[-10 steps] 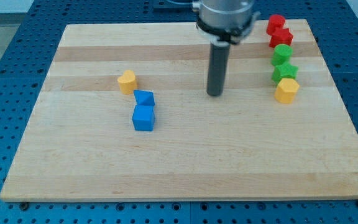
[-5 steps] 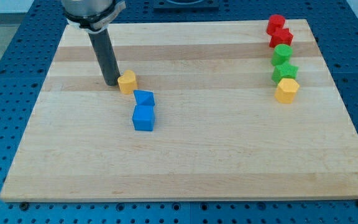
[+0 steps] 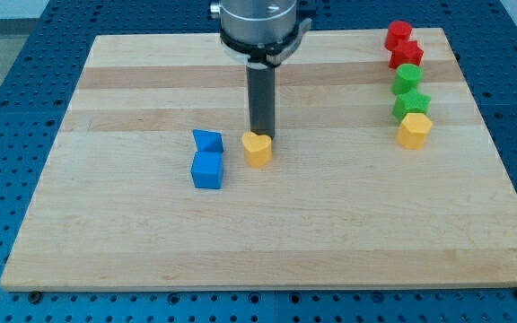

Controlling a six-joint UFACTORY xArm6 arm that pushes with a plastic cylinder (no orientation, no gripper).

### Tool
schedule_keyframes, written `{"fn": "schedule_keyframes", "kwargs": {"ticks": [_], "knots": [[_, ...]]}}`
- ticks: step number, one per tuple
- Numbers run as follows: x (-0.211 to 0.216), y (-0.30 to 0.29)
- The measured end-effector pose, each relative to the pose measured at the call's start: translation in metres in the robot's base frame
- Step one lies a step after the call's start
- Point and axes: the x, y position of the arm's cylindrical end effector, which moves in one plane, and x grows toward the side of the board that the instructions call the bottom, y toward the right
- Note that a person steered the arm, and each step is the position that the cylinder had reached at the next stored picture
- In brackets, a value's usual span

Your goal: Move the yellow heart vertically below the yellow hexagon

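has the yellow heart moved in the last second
Yes. The yellow heart has slid toward the view's right and slightly down: it was up-left of the blue blocks, now it sits to their right, with my tip touching its top edge.

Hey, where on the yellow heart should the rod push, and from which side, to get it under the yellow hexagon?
Push the yellow heart on its face toward the view's left, coming from that side, since the yellow hexagon sits far toward the view's right. My tip now touches the heart's top edge, so I would probably go round it first. The blue blocks crowd that left side.
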Motion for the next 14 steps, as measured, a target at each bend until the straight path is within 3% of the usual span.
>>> {"fn": "schedule_keyframes", "kwargs": {"ticks": [3, 5, 10, 14], "knots": [[0.002, -0.056], [0.033, -0.055], [0.031, 0.12], [0.086, 0.125]]}}
